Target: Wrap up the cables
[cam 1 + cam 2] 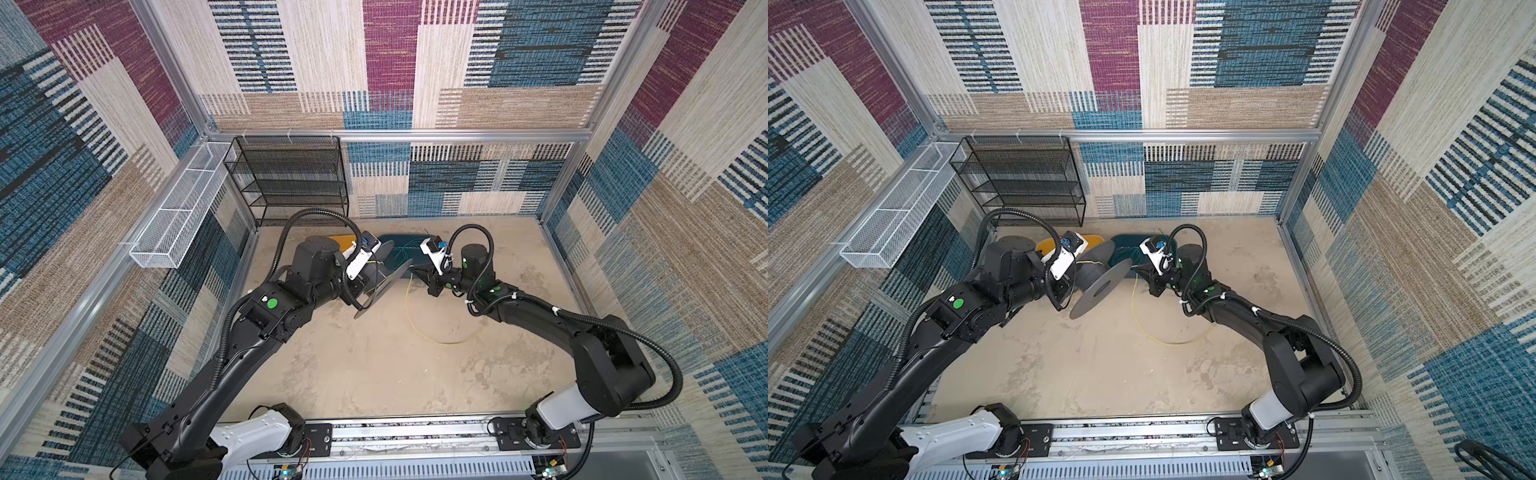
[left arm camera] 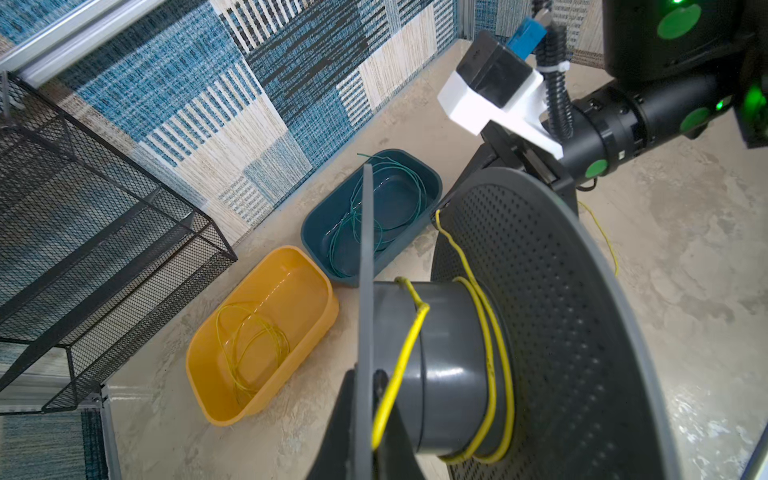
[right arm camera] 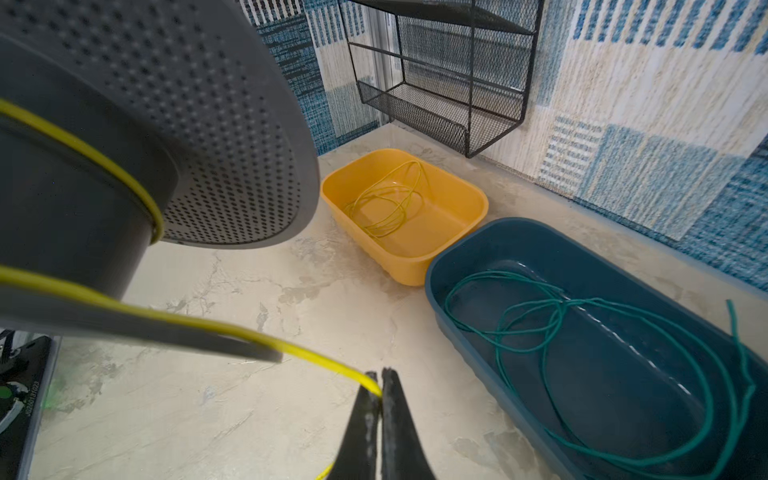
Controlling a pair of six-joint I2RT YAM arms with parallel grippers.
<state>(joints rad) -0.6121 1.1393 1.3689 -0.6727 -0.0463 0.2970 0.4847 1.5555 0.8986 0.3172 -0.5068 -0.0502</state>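
So you are early in the winding: only a few turns of the yellow cable (image 3: 232,330) sit on the grey spool (image 2: 449,374). Your left gripper (image 2: 368,390) has its jaws clamped on the spool's flange, and your right gripper (image 3: 380,382) pinches the cable just beside it. Its loose tail lies in an open curve mid-surface. A second yellow cable (image 3: 390,203) waits in the yellow bin (image 3: 415,270) and a teal cable (image 3: 552,316) in the teal bin (image 3: 602,266), at the far edge.

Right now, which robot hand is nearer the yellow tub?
Left. The left gripper, holding the spool, is by the yellow tub; the right gripper, pinching the yellow cable, is farther, by the teal tub.
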